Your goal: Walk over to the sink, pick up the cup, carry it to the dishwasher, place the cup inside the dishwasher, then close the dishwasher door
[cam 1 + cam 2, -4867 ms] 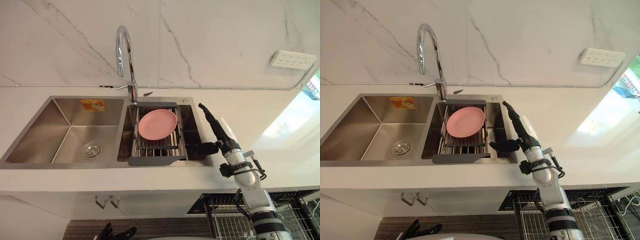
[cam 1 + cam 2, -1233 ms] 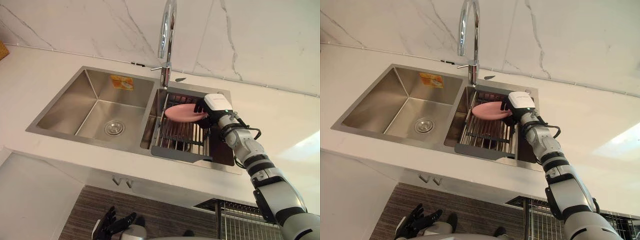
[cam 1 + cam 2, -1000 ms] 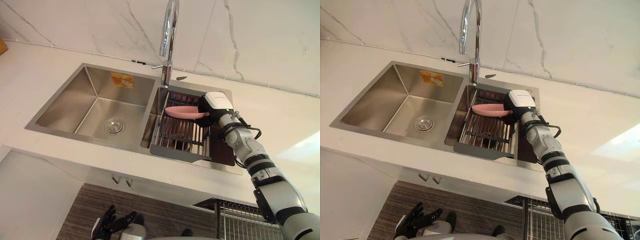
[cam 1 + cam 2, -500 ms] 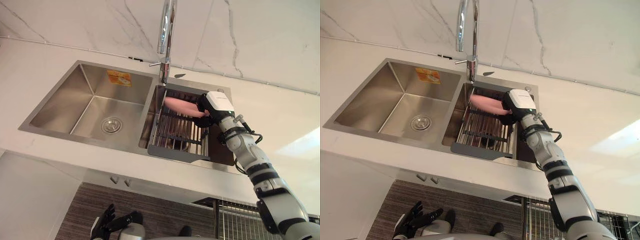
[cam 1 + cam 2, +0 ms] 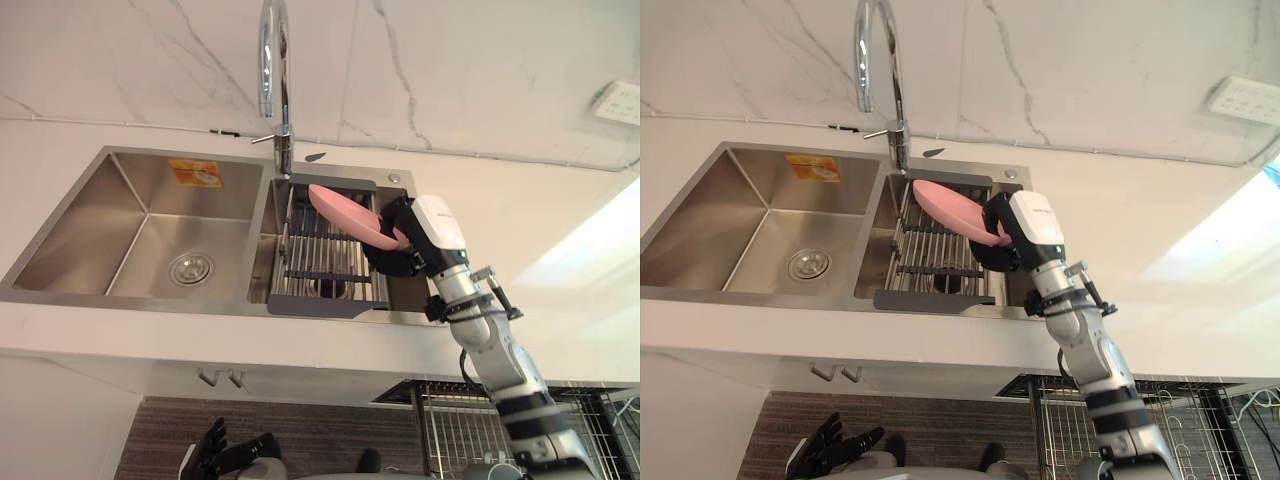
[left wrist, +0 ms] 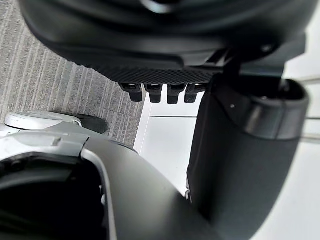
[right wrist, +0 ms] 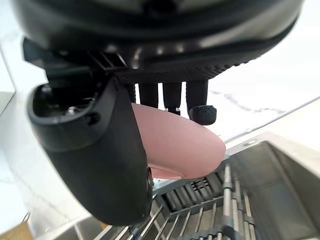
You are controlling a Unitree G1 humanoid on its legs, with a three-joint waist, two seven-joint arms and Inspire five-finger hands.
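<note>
A pink plate (image 5: pixel 338 210) hangs tilted above the drying rack (image 5: pixel 322 268) in the sink's right basin. My right hand (image 5: pixel 393 250) is shut on the plate's right edge, thumb on one face and fingers curled over the other. Close up in the right wrist view, the pink plate (image 7: pixel 182 145) sits between the thumb (image 7: pixel 100 155) and the fingertips (image 7: pixel 202 114). No cup can be seen. My left hand (image 5: pixel 830 445) hangs low near the floor with its fingers straight, and the left wrist view has its fingers (image 6: pixel 160 92) extended too.
The steel double sink (image 5: pixel 130 300) is set in a white counter, with a tall chrome faucet (image 5: pixel 275 80) behind the divider. An open wire dishwasher rack (image 5: pixel 470 425) sits below the counter at the right. A wall socket (image 5: pixel 618 103) is at the upper right.
The camera has shifted. The plate, lying in the rack earlier, is now tilted, and my right hand has drawn it toward the rack's right front.
</note>
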